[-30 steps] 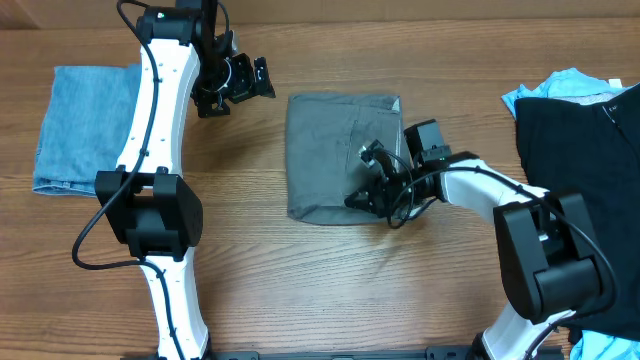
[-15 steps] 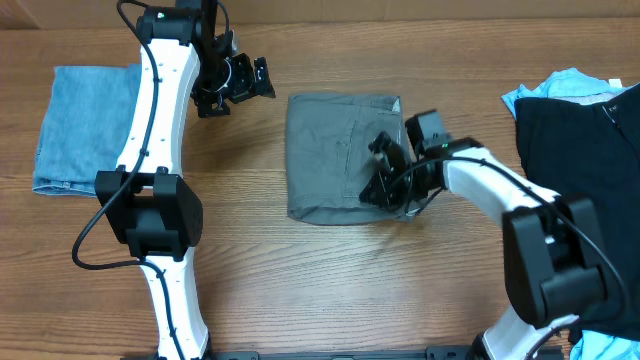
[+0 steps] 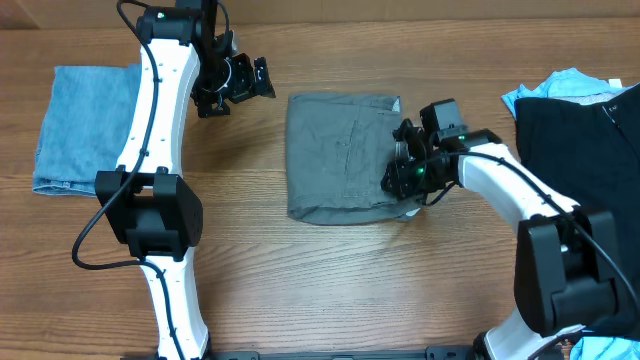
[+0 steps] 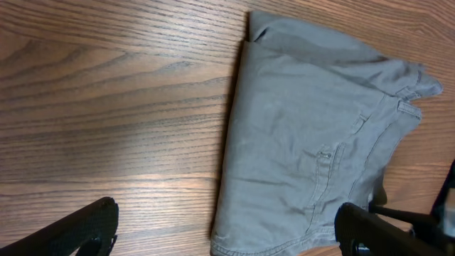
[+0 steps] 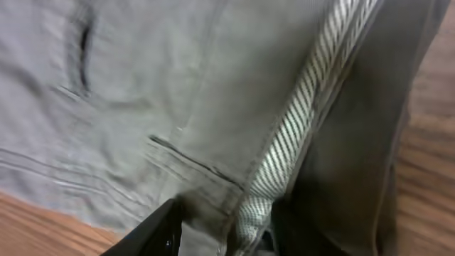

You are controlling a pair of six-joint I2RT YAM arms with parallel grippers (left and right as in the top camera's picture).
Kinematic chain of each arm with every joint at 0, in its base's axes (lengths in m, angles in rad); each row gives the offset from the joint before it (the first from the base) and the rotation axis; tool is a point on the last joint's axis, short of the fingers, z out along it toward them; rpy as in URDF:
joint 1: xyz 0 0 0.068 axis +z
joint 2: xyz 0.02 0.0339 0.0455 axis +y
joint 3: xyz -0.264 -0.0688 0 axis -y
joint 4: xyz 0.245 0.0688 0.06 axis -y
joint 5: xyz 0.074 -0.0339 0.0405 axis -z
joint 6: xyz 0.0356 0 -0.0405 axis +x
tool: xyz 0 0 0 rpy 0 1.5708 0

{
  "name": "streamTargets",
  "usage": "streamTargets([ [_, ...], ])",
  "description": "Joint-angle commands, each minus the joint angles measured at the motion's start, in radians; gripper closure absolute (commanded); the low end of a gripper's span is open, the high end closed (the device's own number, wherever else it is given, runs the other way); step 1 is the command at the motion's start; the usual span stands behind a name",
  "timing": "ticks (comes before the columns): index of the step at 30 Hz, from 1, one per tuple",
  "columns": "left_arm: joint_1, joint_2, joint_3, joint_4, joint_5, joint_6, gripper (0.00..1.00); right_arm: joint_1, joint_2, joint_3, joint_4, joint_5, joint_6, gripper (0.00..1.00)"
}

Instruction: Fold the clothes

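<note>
The grey shorts (image 3: 340, 155) lie folded into a rough square at the table's middle. My right gripper (image 3: 398, 172) is low over their right edge. In the right wrist view its jaws (image 5: 227, 231) stand apart, with the shorts' (image 5: 178, 85) hem and striped pale lining (image 5: 306, 121) lying loosely between the fingers. My left gripper (image 3: 262, 78) hovers wide open at the back, left of the shorts and apart from them. The left wrist view looks down on the shorts (image 4: 306, 135) between its spread fingers (image 4: 92, 220), nothing held.
A folded blue denim piece (image 3: 80, 125) lies at the far left. A black garment (image 3: 580, 170) covers the right edge, with light-blue fabric (image 3: 560, 85) behind it. Bare wood runs along the front.
My right gripper has travelled from the shorts' lower middle across to their right edge, and its jaws have parted from shut. The left arm has not moved.
</note>
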Motion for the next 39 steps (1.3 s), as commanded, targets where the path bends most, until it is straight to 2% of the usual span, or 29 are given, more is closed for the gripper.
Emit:
streamTargets([
  [1, -0.006, -0.005, 0.030, 0.001, -0.003, -0.002, 0.00, 0.001, 0.005, -0.017, 0.014, 0.013, 0.004, 0.54],
  [7, -0.006, -0.005, 0.030, 0.001, -0.003, -0.002, 0.00, 0.001, 0.005, -0.057, 0.044, 0.012, 0.005, 0.39],
  [10, -0.007, -0.005, 0.030, 0.001, -0.003, -0.002, 0.00, 0.001, 0.005, -0.114, 0.117, -0.010, 0.031, 0.39],
  [11, -0.006, -0.004, 0.030, 0.001, -0.003, -0.002, 0.00, 0.001, 0.005, -0.123, 0.138, -0.046, 0.031, 0.53],
  [15, -0.007, -0.005, 0.030, 0.001, -0.003, -0.002, 0.00, -0.004, -0.013, -0.052, 0.084, -0.108, 0.031, 0.78],
  [18, -0.007, -0.005, 0.030, 0.001, -0.003, -0.002, 0.00, -0.011, -0.053, 0.061, -0.035, -0.074, 0.003, 0.82],
  [21, -0.007, -0.005, 0.030, 0.001, -0.003, -0.002, 0.00, -0.011, -0.096, 0.165, -0.147, 0.076, -0.015, 0.88],
  [23, -0.007, -0.005, 0.030, 0.001, -0.003, -0.002, 0.00, -0.011, -0.102, 0.169, -0.160, 0.153, -0.015, 0.96],
  [27, -0.006, -0.005, 0.030, 0.001, -0.003, -0.002, 0.00, -0.011, -0.084, 0.095, -0.116, 0.202, -0.015, 0.96],
  [29, -0.006, -0.005, 0.030, 0.001, -0.003, -0.002, 0.00, -0.011, -0.080, 0.050, -0.078, 0.155, -0.013, 0.94],
  [30, -0.006, -0.004, 0.030, 0.001, -0.003, -0.002, 0.00, -0.011, -0.080, 0.033, -0.065, 0.138, -0.006, 0.86],
  [31, -0.007, -0.005, 0.030, 0.001, -0.003, -0.002, 0.00, -0.011, -0.080, 0.023, -0.055, 0.131, -0.002, 0.73],
  [32, -0.007, -0.005, 0.030, 0.001, -0.003, -0.002, 0.00, -0.011, -0.079, -0.020, -0.003, 0.118, 0.022, 0.55],
  [39, -0.006, -0.004, 0.030, 0.001, -0.003, -0.002, 0.00, -0.011, -0.074, -0.170, 0.243, -0.113, 0.037, 0.51],
])
